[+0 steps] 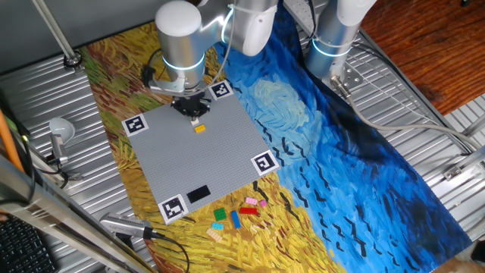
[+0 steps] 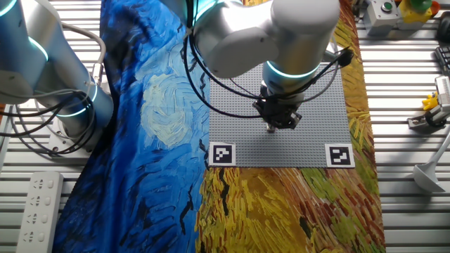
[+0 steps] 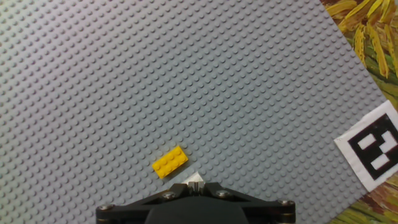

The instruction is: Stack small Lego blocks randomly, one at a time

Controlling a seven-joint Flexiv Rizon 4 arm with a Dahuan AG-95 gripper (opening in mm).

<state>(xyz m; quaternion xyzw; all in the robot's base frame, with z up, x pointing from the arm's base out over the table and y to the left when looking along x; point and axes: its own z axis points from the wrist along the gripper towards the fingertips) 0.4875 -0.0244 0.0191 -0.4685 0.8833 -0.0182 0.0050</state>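
From my remote seat I see the black two-finger tool [image 1: 192,108] hanging over the far part of the large grey studded baseplate [image 1: 182,163], near the corner marker by the arm's wrist. In the hand view the dark housing and a small white brick show at the bottom edge, the brick held between the closed fingers.

The other brick that matters now is the small orange-yellow studded plastic brick [image 3: 170,162], sitting flat on the grey baseplate [image 3: 186,74]. In the hand view it lies just beside the white brick, slightly to the left and ahead of it, apart from it as far as I can judge. Its long axis runs diagonally, rising from lower left to upper right in that view, two rows of studs wide. From the fixed view over the baseplate the same brick [image 1: 199,129] sits just below the tool.

The other small Lego blocks [image 1: 236,214], red, blue, green, teal, pink and tan, lie scattered on the painted cloth of the worktop [image 1: 318,174], off the baseplate's near edge and well apart from the tool, past a flat black rectangle [image 1: 198,194]

My judgement: any next pick beyond the orange-yellow brick means travelling to that cluster
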